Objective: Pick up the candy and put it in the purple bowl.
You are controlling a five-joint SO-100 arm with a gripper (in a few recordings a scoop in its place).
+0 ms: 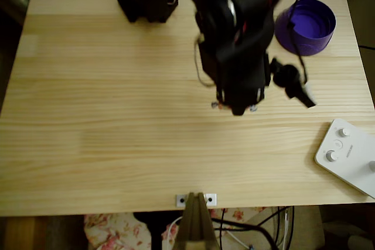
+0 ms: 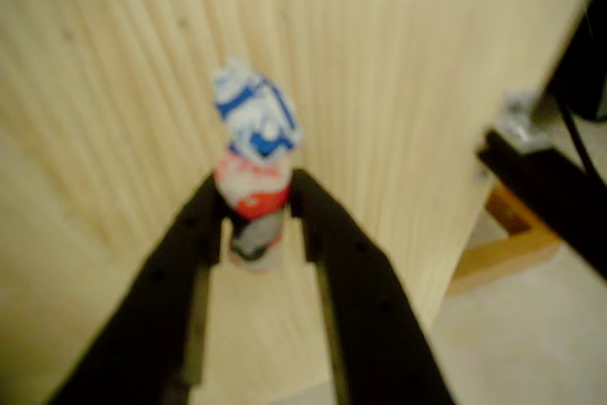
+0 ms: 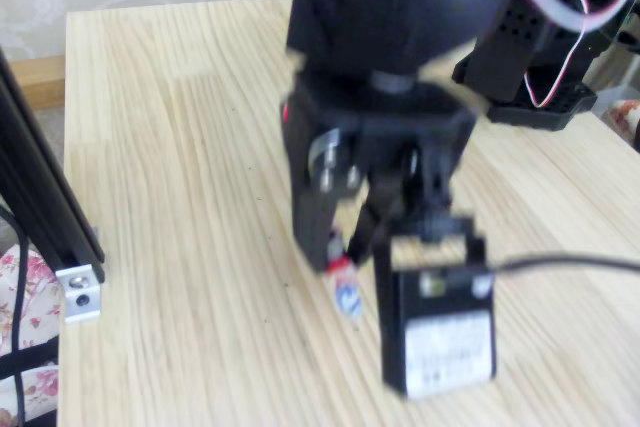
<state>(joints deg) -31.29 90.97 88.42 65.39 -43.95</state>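
Pinching the candy (image 2: 254,201) between my two black fingers (image 2: 327,234), my gripper (image 2: 254,215) holds it above the wooden table (image 2: 114,92); in the wrist view its long axis runs straight out past my fingertips, blue-and-white twisted end leading. Farther off, the purple bowl (image 1: 309,26) sits near the table's top-right corner in the overhead view.

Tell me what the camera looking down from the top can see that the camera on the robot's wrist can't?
From above: the purple bowl at the table's far right, and a white device with knobs at the near right edge. From the wrist: the candy pinched between the claw's two black fingers, its blue-white twisted end sticking out past the tips. Both share the pale wooden table.
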